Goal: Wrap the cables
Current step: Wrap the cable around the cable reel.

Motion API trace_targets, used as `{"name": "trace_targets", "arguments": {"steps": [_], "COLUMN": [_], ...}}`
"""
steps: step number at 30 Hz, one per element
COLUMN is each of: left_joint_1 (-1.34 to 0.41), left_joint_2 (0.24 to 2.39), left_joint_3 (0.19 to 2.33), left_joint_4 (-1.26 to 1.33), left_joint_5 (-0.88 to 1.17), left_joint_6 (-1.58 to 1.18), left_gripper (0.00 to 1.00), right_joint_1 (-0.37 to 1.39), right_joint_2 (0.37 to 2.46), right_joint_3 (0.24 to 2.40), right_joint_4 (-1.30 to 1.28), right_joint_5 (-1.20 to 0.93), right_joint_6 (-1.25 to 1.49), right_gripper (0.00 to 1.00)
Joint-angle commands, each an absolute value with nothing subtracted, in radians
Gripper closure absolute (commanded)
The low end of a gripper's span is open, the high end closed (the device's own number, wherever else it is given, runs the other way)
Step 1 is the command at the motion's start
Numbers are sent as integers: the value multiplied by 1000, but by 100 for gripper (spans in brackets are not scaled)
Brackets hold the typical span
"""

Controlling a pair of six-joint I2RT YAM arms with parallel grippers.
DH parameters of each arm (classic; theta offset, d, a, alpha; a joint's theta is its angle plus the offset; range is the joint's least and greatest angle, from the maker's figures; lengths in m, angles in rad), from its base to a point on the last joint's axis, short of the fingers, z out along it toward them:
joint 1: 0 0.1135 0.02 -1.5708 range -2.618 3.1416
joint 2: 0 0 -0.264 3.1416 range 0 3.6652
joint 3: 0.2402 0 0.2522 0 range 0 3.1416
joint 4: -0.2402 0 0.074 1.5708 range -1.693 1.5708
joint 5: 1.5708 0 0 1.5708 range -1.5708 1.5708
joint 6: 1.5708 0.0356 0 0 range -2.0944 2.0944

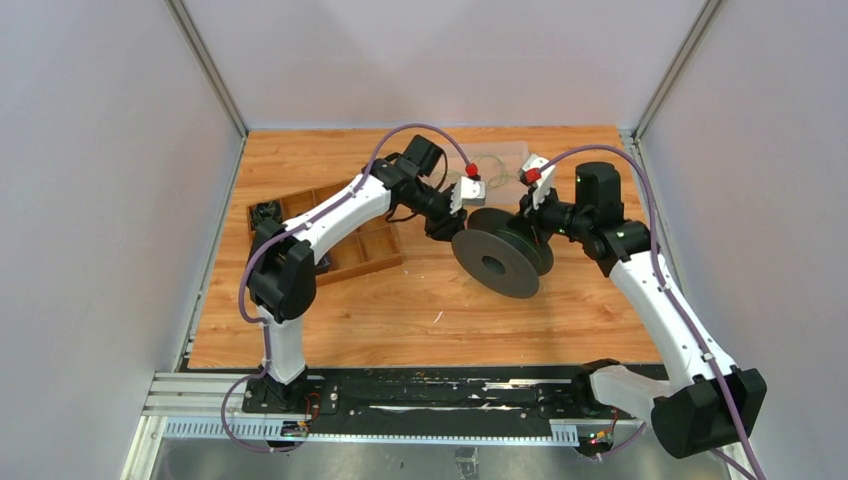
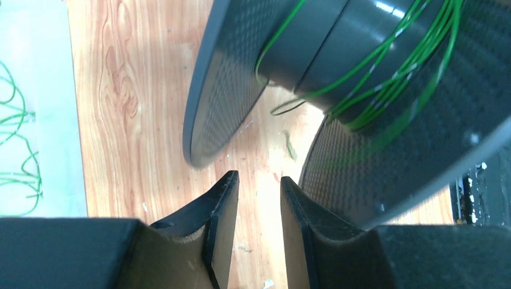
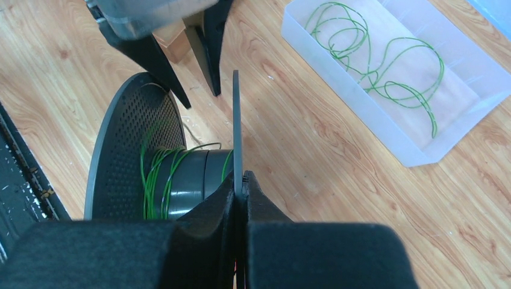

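While the right jaws clamp a flange of the dark spool (image 3: 129, 138), the left jaws stand parted, empty, beside it; green cables (image 3: 150, 180) wrap its hub, others lie in the clear tray (image 3: 416, 150).

The cables (image 3: 158, 180) are bright green, lying on a dark grey spool (image 1: 497, 262) whose flanges carry a fine pattern of dots; the table (image 1: 400, 310) is orange-brown with wavy wood grain; the bin (image 3: 464, 90) is clear and pale; the arm cords (image 1: 650, 200) are purple; the arms (image 1: 340, 210) are white and black.
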State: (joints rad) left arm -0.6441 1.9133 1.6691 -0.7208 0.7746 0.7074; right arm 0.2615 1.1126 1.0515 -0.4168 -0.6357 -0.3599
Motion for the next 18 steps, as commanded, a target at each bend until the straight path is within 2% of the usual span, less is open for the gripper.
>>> {"name": "trace_targets", "arguments": {"steps": [1, 10, 14, 18], "left_joint_1": [-600, -525, -490, -482], "left_joint_2": [1864, 1812, 1743, 1637], "left_joint_3": [1670, 1621, 1466, 1210], "left_joint_4": [-756, -699, -503, -178], "left_joint_5": [780, 753, 723, 695], "left_joint_6": [733, 671, 502, 317], "left_gripper": [63, 56, 52, 47], "right_joint_1": [245, 236, 199, 152], "right_joint_2": [1086, 1101, 1121, 1134], "right_joint_3": [1063, 1029, 1023, 977], "right_joint_4": [-367, -320, -282, -198], "right_joint_5": [-596, -564, -557, -600], "right_joint_6": [-326, -279, -186, -35], "right_gripper": [99, 99, 99, 99]}}
